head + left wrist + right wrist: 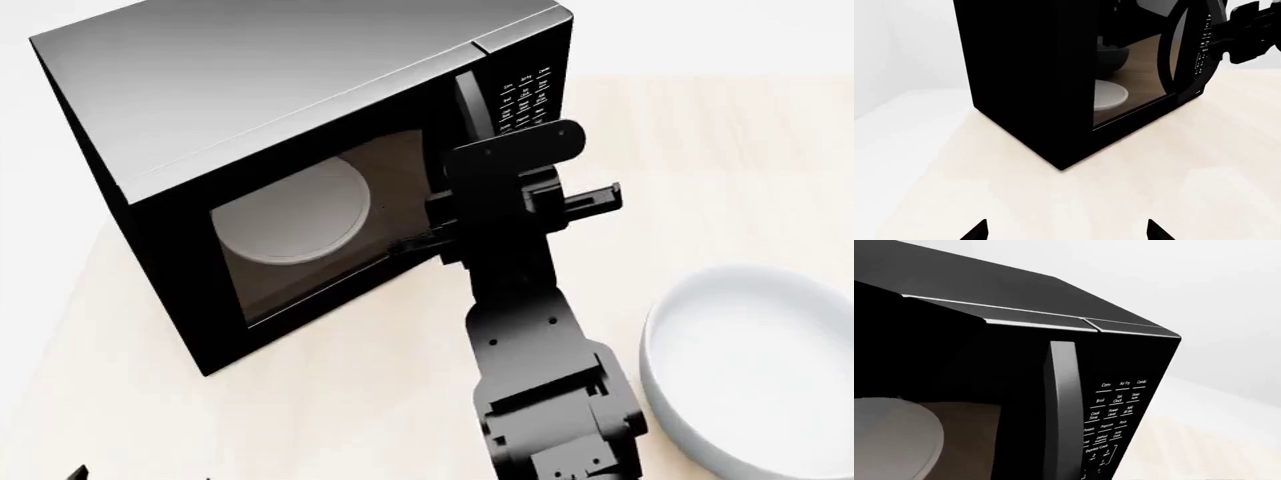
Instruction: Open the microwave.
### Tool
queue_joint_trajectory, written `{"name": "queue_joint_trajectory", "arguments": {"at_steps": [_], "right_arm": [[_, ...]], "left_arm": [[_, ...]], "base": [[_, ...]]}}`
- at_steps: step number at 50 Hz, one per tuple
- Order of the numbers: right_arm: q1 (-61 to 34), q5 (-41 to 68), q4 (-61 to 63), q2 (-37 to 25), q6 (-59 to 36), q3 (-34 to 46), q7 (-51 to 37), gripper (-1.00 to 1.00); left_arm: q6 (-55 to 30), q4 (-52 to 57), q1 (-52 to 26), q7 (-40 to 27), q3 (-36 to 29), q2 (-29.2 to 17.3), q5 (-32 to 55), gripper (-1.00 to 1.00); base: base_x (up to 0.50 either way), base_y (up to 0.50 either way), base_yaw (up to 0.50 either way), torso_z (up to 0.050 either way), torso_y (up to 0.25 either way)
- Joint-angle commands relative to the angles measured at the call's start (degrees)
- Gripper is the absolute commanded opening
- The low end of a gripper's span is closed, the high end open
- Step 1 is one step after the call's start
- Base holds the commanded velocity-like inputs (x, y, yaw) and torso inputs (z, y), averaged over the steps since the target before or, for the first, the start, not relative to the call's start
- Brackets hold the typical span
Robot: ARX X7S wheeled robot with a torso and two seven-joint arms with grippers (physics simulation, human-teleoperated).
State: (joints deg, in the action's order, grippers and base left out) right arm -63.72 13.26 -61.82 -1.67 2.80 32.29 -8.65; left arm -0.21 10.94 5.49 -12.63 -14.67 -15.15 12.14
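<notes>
The black microwave (267,110) stands on the pale table with its door shut. A pale round plate (290,213) shows through the window. The vertical black handle (469,100) sits beside the button panel (525,100). My right gripper (501,215) is right in front of the handle's lower end, fingers closed on the handle, holding it. In the right wrist view the handle (1061,410) and panel (1114,415) fill the picture and my fingers are out of sight. My left gripper (1067,235) is open and empty, low over the table off the microwave's left side (1027,75).
A large white bowl (754,365) stands on the table (360,400) at the right, beside my right arm (541,390). The right gripper also shows in the left wrist view (1254,30) by the panel.
</notes>
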Motion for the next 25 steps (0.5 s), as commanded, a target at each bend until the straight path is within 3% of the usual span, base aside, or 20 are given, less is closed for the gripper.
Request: {"name": "queue_joint_trajectory", "arguments": {"at_steps": [1, 25], "right_arm": [[2.74, 2.46, 6.1, -2.82, -1.71, 2.57, -1.34, -1.0], [11.64, 3.52, 28.03, -9.37, -10.2, 4.17, -4.64, -1.0]], "left_arm": [[0.04, 0.47, 0.15, -0.33, -0.18, -0.33, 0.15, 1.0], [0.15, 0.26, -0.11, -0.88, -0.86, -0.55, 0.21, 1.0]], "base": [[0.0, 0.0, 0.0, 0.0, 0.0], [0.0, 0.0, 0.0, 0.0, 0.0]]}}
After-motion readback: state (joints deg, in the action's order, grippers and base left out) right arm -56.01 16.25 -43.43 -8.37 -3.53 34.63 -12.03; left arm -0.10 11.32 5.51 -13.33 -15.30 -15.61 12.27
